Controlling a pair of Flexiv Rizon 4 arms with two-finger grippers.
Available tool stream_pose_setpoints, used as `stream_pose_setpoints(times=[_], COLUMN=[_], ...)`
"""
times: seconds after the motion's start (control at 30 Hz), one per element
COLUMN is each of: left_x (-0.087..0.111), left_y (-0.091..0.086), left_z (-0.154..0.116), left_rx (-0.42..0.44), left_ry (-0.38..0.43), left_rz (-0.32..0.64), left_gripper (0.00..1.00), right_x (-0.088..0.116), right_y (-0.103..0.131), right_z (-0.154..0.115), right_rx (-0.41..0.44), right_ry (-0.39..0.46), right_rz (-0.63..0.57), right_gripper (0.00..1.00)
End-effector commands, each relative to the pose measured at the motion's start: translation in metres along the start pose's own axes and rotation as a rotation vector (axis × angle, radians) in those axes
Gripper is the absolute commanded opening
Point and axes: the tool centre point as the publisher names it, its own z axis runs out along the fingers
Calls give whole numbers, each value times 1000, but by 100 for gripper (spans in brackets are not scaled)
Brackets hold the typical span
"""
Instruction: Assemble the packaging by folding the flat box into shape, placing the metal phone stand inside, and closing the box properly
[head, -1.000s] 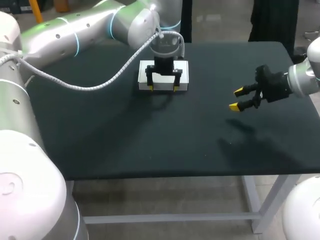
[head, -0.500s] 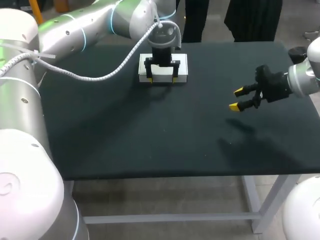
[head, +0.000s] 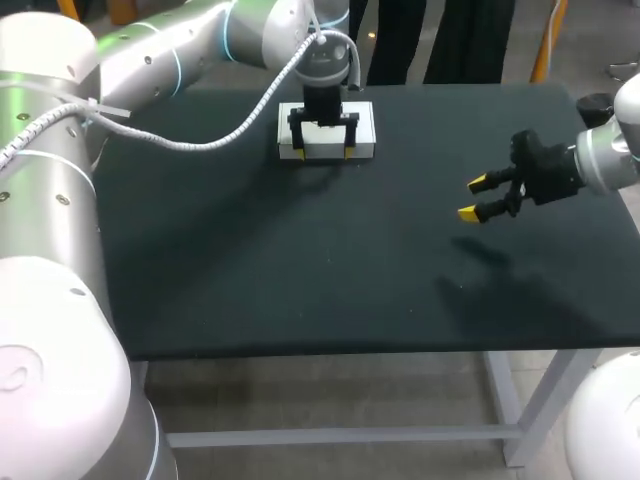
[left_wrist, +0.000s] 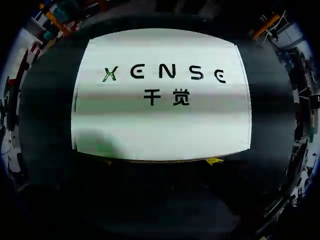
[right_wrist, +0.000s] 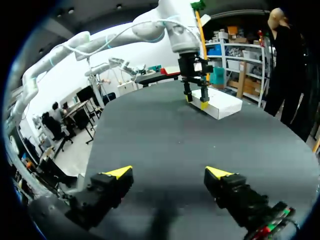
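Two grippers are hanging over the black tabletop (head: 300, 270), well apart from each other. The left arm (head: 170, 60) is coming in from the far left corner with a grey ribbed cable (head: 200, 146) looping beside it. Its wrist is pointing straight down over a white box (head: 364, 128) that is lying flat near the tabletop's far edge, a little left of the middle. The left gripper (head: 323, 151) is standing with its fingers spread wide. Both yellow tips are sitting along the box's near long side, inside the box's width rather than at its two ends, so it is not clamping the box from two sides. In the left wrist view the box (left_wrist: 160, 125) is filling most of what lies ahead of the fingers, its top face flat and carrying dark lettering. One yellow fingertip (left_wrist: 215, 161) is peeking out right at the near edge of that face; whether the tips are pressing on the box or merely lying against it is not clear. The right gripper (head: 477, 197) is hovering above the right part of the tabletop, holding nothing, its fingers wide apart and pointing toward the middle. In the right wrist view the right gripper (right_wrist: 167, 172) is showing its two yellow tips spread over bare tabletop (right_wrist: 165, 130), while far ahead of it the left gripper (right_wrist: 197, 102) is standing upright at one long side of the box (right_wrist: 223, 104).
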Motion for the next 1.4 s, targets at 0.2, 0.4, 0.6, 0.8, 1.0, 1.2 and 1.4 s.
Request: stream_pose_setpoints(times=[0.2, 0.4, 0.6, 0.8, 1.0, 1.2, 1.4], left_x=[-41, -70, -101, -128, -152, -170, -182], left_y=[77, 115, 142, 167, 182, 188, 197], left_z=[-57, -78, -93, -97, -95, -91, -93], left_rx=[206, 324, 429, 535, 649, 722, 782], left_ry=[85, 146, 205, 299, 351, 396, 405], left_rz=[104, 189, 287, 347, 353, 371, 393], left_gripper=[100, 100, 100, 100, 100, 100, 100], right_x=[-1, -1, -1, -1, -1, -1, -1], right_y=[-1, -1, -1, -1, -1, -1, -1], right_z=[-2, -2, -2, -2, -2, -2, -2], right_rx=[-4, -4, -4, -4, -4, -4, -4], right_ry=[6, 6, 6, 6, 6, 6, 6], right_rz=[-1, -1, -1, -1, -1, -1, -1], right_gripper=[100, 100, 100, 100, 100, 100, 100])
